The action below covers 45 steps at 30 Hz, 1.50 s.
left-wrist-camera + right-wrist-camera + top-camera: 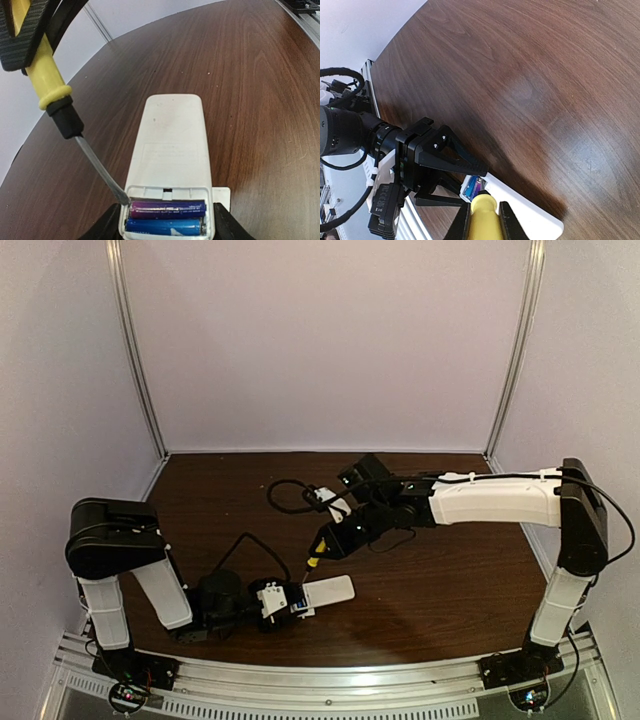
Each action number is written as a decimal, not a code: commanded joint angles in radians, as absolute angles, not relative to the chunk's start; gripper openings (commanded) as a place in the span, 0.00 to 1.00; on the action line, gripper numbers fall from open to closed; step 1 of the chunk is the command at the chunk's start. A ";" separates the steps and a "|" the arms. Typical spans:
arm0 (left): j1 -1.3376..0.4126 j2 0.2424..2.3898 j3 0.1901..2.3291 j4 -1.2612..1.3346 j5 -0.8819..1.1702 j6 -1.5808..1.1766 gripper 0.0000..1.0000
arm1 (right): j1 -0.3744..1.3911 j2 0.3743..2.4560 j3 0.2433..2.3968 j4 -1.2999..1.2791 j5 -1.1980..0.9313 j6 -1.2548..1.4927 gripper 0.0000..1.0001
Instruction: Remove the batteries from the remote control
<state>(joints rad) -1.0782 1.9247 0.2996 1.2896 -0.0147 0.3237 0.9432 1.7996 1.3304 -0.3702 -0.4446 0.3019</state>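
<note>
The white remote control (172,145) lies flat on the brown table, its battery bay open at the near end. My left gripper (167,229) is shut on that end, one black finger on each side. Two batteries lie side by side in the bay: a purple-blue one (167,208) and a blue one (165,226). My right gripper (485,227) is shut on the yellow handle of a screwdriver (483,207). The blade tip (122,197) touches the left end of the purple-blue battery. From above, the remote (330,591) sticks out to the right of my left gripper.
A small white cover piece (223,194) lies on the table against the remote's right side. Black cables (285,495) loop over the table's middle behind the right wrist. An aluminium rail (330,680) runs along the near edge. Pale walls enclose the table.
</note>
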 commanded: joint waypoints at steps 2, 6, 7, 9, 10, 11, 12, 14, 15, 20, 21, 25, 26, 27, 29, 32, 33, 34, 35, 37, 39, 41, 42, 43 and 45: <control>-1.069 1.961 0.316 1.577 -0.072 0.469 0.07 | 0.962 1.867 1.254 -0.467 -0.386 0.311 0.00; -1.069 1.963 0.315 1.578 -0.075 0.471 0.07 | 0.963 1.859 1.248 -0.463 -0.382 0.315 0.00; -1.069 1.964 0.316 1.579 -0.076 0.471 0.07 | 0.964 1.856 1.247 -0.461 -0.382 0.316 0.00; -1.069 1.965 0.316 1.580 -0.078 0.471 0.07 | 0.966 1.853 1.246 -0.459 -0.382 0.319 0.00; -1.069 1.965 0.315 1.581 -0.077 0.472 0.07 | 0.965 1.852 1.245 -0.459 -0.381 0.321 0.00; -1.068 1.965 0.315 1.581 -0.078 0.471 0.07 | 0.966 1.850 1.246 -0.459 -0.380 0.321 0.00; -1.068 1.965 0.316 1.582 -0.078 0.470 0.07 | 0.967 1.848 1.244 -0.459 -0.378 0.321 0.00; -1.069 1.967 0.316 1.582 -0.078 0.469 0.07 | 0.970 1.842 1.242 -0.461 -0.373 0.324 0.00; -1.069 1.967 0.316 1.582 -0.080 0.470 0.07 | 0.972 1.838 1.241 -0.461 -0.372 0.325 0.00; -1.069 1.968 0.315 1.583 -0.080 0.469 0.07 | 0.974 1.825 1.238 -0.472 -0.361 0.325 0.00; -1.069 1.968 0.315 1.583 -0.081 0.469 0.07 | 0.974 1.823 1.238 -0.474 -0.361 0.325 0.00; -1.069 1.968 0.316 1.585 -0.080 0.468 0.07 | 0.976 1.816 1.239 -0.475 -0.358 0.325 0.00; -1.068 1.968 0.316 1.586 -0.081 0.468 0.07 | 0.976 1.816 1.241 -0.475 -0.360 0.326 0.00; -1.068 1.968 0.316 1.587 -0.080 0.468 0.07 | 0.976 1.814 1.241 -0.473 -0.362 0.325 0.00; -1.069 1.968 0.316 1.586 -0.080 0.467 0.07 | 0.978 1.812 1.245 -0.471 -0.366 0.327 0.00; -1.069 1.968 0.317 1.585 -0.081 0.468 0.07 | 0.982 1.809 1.251 -0.477 -0.363 0.327 0.00; -1.069 1.968 0.317 1.585 -0.083 0.468 0.07 | 0.984 1.806 1.252 -0.480 -0.359 0.327 0.00; -1.068 1.969 0.318 1.585 -0.083 0.468 0.07 | 0.985 1.803 1.254 -0.483 -0.357 0.327 0.00; -1.069 1.969 0.318 1.585 -0.084 0.468 0.07 | 0.986 1.803 1.256 -0.486 -0.356 0.328 0.00; -1.069 1.970 0.317 1.585 -0.084 0.468 0.07 | 0.988 1.800 1.257 -0.488 -0.354 0.330 0.00; -1.069 1.970 0.317 1.585 -0.086 0.468 0.07 | 0.992 1.799 1.259 -0.493 -0.349 0.331 0.00; -1.069 1.970 0.317 1.586 -0.087 0.468 0.07 | 0.997 1.797 1.265 -0.500 -0.346 0.330 0.00; -1.069 1.971 0.318 1.586 -0.087 0.469 0.07 | 0.998 1.797 1.269 -0.503 -0.341 0.330 0.00; -1.069 1.971 0.318 1.586 -0.087 0.470 0.07 | 1.002 1.795 1.272 -0.509 -0.337 0.330 0.00; -1.068 1.972 0.319 1.586 -0.089 0.469 0.07 | 1.006 1.792 1.278 -0.516 -0.330 0.332 0.00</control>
